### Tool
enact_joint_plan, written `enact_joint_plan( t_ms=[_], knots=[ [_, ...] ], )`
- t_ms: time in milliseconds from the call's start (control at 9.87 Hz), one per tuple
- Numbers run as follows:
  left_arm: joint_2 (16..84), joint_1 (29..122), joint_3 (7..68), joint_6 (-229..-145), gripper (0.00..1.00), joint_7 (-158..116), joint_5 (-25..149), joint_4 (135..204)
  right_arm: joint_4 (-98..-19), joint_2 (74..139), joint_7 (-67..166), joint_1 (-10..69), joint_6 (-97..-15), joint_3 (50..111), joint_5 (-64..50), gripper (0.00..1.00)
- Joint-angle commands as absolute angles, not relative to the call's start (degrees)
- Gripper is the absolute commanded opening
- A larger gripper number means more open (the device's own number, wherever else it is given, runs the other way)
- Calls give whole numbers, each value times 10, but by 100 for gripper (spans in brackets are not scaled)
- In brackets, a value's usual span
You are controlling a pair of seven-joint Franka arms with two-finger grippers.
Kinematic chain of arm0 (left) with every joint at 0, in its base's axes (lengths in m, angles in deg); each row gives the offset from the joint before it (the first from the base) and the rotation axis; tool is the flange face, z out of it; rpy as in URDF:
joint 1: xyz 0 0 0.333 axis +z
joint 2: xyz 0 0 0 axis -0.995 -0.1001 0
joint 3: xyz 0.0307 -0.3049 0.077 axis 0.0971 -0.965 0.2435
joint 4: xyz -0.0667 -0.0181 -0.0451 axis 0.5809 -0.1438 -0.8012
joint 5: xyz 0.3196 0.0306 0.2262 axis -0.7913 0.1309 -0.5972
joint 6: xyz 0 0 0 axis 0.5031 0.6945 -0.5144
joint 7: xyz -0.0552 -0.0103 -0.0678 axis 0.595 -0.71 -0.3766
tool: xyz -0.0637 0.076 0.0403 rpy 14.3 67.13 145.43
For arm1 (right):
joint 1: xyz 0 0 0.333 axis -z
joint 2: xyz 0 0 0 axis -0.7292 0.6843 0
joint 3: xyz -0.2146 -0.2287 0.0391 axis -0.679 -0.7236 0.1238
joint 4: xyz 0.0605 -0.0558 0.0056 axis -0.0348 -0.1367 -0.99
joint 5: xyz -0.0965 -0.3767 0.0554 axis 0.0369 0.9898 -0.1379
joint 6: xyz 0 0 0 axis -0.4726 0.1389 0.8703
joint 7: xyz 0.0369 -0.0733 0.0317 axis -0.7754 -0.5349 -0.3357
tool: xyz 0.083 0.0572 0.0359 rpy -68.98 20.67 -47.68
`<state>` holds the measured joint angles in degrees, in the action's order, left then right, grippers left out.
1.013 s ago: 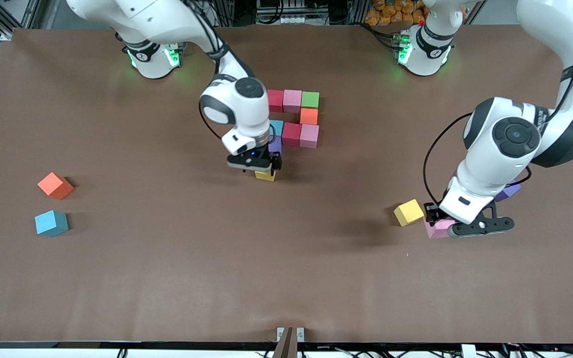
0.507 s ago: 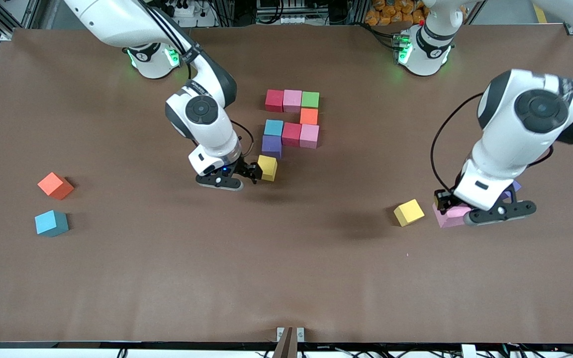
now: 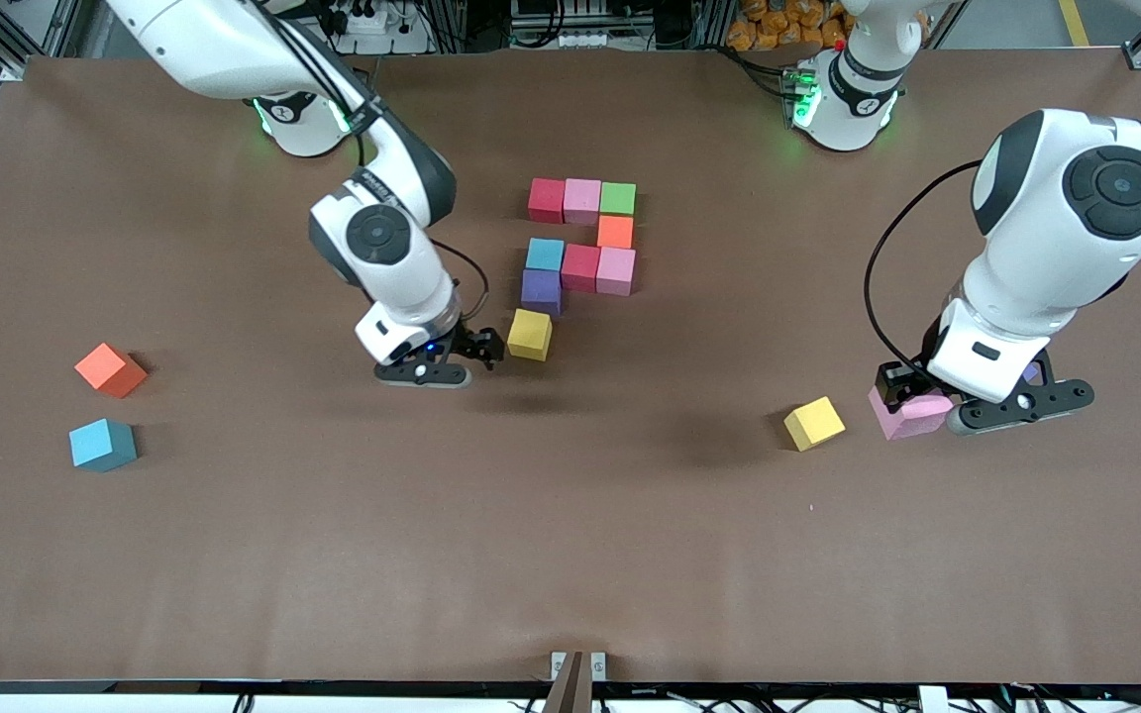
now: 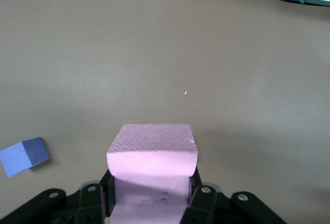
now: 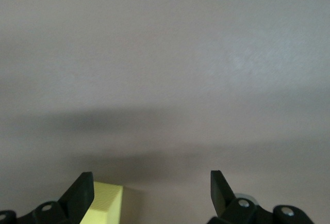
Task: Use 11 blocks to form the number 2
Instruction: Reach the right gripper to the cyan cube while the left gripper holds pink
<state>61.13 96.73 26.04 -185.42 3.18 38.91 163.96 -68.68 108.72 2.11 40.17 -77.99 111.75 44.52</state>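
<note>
The front view and the left wrist view show left claw (image 4: 149, 195) squeezing pink block (image 4: 152, 152).

Both arms are showing glossy white shells with dark grey round joint caps and black bands at the joints. Green lights are glowing at the two white bases. A thin black cable is looping along each forearm. The right gripper (image 3: 476, 349) and the left gripper (image 3: 927, 401) are showing black bodies with small pale screws.
</note>
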Motion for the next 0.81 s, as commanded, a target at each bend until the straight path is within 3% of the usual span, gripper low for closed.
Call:
enact_joint_plan(
  t_ms=[0, 709],
  knots=[
    [623, 965, 260, -1844, 0, 26, 397, 1645, -689, 1071, 153, 469, -757, 1137, 408, 100],
    [639, 969, 250, -1815, 0, 30, 398, 1638, -682, 1076, 581, 660, -756, 1133, 405, 100]
  ],
)
